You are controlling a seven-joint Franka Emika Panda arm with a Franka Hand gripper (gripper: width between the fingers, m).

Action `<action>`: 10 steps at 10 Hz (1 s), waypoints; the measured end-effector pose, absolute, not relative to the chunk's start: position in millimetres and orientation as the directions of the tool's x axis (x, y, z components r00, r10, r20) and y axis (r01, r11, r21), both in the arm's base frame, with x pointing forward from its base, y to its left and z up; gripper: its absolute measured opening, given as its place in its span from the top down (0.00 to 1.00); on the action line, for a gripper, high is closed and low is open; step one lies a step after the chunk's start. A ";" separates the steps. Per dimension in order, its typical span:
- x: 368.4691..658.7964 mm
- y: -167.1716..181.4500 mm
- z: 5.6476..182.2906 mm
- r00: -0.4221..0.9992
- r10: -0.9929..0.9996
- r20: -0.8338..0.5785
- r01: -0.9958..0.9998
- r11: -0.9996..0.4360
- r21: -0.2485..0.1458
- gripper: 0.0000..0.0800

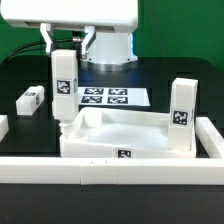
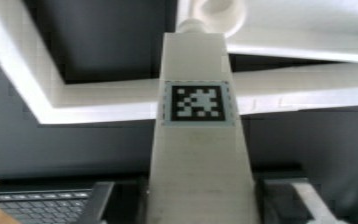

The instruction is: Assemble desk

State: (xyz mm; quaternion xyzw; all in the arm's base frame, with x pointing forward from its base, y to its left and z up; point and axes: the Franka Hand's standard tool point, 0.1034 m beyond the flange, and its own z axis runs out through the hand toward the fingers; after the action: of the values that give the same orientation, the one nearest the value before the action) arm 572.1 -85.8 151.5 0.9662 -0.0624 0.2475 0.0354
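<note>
My gripper is shut on a white square leg and holds it upright, tag facing out. The leg's narrow lower tip is at the corner of the rimmed white tabletop on the exterior view's left. In the wrist view the leg runs away from the gripper, between the dark fingers. Its tip is at the tabletop's rim. A second leg stands upright on the tabletop's right corner. A third leg lies on the table to the left.
The marker board lies flat behind the tabletop, in front of the arm's base. A long white border bar runs along the front, and another runs along the exterior view's right.
</note>
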 end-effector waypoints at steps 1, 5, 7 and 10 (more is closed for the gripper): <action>568.8 -82.0 146.5 0.891 -0.114 0.439 -0.136 -0.990 0.019 0.64; 572.0 -69.4 146.0 0.934 -0.125 0.335 -0.122 -0.992 -0.030 0.64; 572.7 -72.7 144.4 0.936 -0.110 0.335 -0.109 -0.994 -0.022 0.64; 576.7 -78.5 144.7 0.936 -0.098 0.339 -0.100 -0.995 -0.014 0.64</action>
State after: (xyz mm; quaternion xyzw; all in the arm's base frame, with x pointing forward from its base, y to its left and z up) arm 576.7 -78.5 144.7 0.9838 -0.0503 0.1723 0.0018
